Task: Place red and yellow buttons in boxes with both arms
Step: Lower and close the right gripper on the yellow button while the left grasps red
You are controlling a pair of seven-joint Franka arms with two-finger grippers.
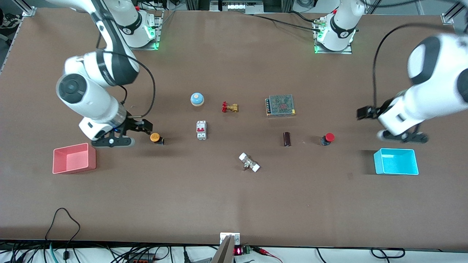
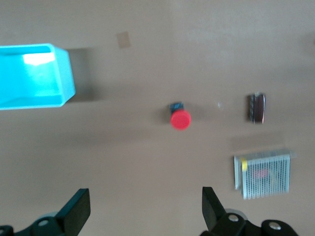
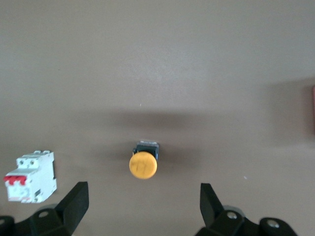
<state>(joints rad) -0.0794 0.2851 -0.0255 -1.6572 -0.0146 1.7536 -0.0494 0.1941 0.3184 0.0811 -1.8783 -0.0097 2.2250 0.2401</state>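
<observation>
Yellow button [image 1: 156, 138] lies on its side on the brown table [image 1: 234, 204], cap toward the right arm's end, just beside the right gripper [image 3: 142, 204], fingers spread wide, empty. Red button [image 1: 328, 138] also tipped, cap toward the left arm's end; left gripper [image 2: 145, 209] wide, empty, high up behind the cyan box [image 1: 396, 162]. Pink box [image 1: 74, 158] sits near the yellow button; bare table nearer the camera.
</observation>
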